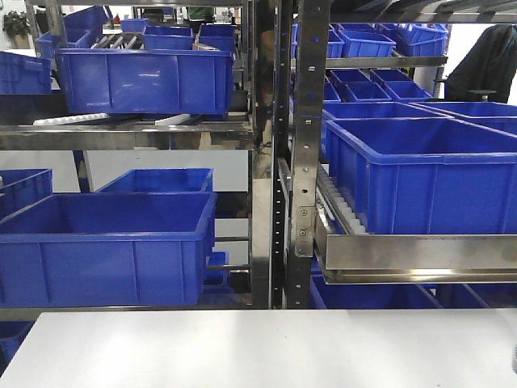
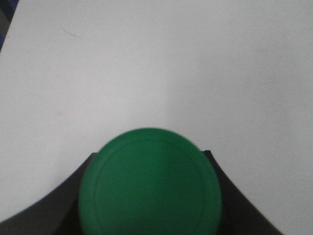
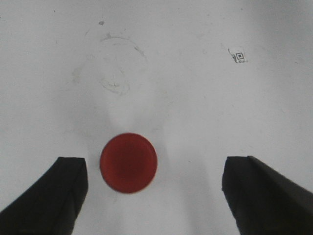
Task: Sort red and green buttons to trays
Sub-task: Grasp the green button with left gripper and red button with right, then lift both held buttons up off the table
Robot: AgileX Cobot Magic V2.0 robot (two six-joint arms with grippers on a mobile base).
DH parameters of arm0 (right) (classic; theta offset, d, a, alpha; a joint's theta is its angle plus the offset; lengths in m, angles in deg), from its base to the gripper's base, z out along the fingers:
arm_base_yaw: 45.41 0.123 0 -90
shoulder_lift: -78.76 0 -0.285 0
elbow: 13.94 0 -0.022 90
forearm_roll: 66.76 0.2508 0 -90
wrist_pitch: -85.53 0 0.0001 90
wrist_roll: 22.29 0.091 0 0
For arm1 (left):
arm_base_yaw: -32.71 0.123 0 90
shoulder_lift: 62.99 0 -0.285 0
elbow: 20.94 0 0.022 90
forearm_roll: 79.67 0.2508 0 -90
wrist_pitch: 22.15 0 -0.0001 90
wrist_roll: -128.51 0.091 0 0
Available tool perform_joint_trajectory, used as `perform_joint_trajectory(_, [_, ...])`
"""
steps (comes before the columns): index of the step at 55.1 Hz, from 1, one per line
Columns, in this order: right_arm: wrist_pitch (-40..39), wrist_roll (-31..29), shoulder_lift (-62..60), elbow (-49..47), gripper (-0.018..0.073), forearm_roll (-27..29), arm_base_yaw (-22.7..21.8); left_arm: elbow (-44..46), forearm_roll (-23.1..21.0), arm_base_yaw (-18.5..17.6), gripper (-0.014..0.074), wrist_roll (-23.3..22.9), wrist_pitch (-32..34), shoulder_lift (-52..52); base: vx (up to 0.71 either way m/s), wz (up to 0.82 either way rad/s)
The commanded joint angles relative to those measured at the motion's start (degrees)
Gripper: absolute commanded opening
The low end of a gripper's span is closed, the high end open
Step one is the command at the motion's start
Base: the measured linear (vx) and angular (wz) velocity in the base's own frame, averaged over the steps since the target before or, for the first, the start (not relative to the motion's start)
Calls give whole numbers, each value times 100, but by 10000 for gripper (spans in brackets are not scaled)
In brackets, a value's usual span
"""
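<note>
Two buttons, two worries. The green button (image 2: 149,183) sits in the lower middle of the left wrist view. The left gripper (image 2: 151,161) looks closed on it, with black fingers (image 2: 44,215) hugging both sides. Its cap is round and smooth, so it might slip out and drop onto the white table (image 2: 195,73) if the arm swings fast.

The red button (image 3: 128,162) lies on the table between the wide-open jaws of the right gripper (image 3: 156,169), touching neither finger. It sits much nearer one finger (image 3: 68,191), so if the jaws close, that finger would likely hit first and push it away. Both grippers look down at the table. No tray shows, only blue crates (image 1: 145,77) on shelves beyond.
</note>
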Motion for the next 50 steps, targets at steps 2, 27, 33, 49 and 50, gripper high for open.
perform_joint_trajectory(2, [-211,-10,429,-520,615,-148,-29,93,-55,-6,-6,-62,419,131,0,0])
perform_joint_trajectory(27, [-391,-10,1883,-788,593,-148,-29,93,-55,-6,-6,-62,419,131,0,0])
perform_joint_trajectory(33, [-464,-10,2104,-788,592,-148,-29,93,-55,-6,-6,-62,419,131,0,0])
perform_joint_trajectory(49, [-608,5,2207,-788,504,-108,-29,93,-55,-6,-6,-62,419,131,0,0])
perform_joint_trajectory(50, [-601,5,2207,-788,493,-108,-29,93,-55,-6,-6,-62,419,131,0,0])
